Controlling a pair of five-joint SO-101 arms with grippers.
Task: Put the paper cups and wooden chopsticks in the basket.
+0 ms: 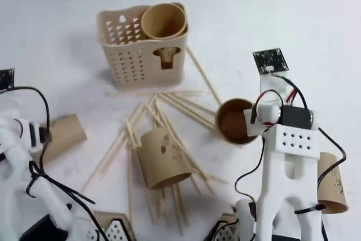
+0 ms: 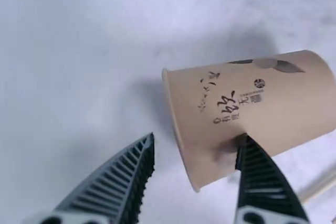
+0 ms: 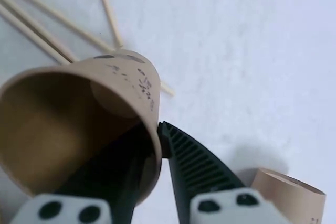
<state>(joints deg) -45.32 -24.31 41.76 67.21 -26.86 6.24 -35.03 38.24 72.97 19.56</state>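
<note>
— Over on the table's (image 1: pixel 316 32) right side, the right gripper (image 3: pixel 152 132) pinches a paper cup (image 3: pixel 79 124) at its rim, with one finger inside. How should it carry that?

— Squeeze gently (thin paper probably dents), lift clear of the slender wooden chopsticks (image 1: pixel 169 111), then lower it into the perforated plastic basket (image 1: pixel 141 63), nesting it in the stored cup (image 1: pixel 163 21).

— And the left gripper (image 2: pixel 197 139)?

— Spread wide at the rim end of a toppled cup (image 2: pixel 252 108).

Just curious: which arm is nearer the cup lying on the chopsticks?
The right end effector, gripping another cup beside the middle cup; the left end effector is farther, at the leftmost cup.
</note>
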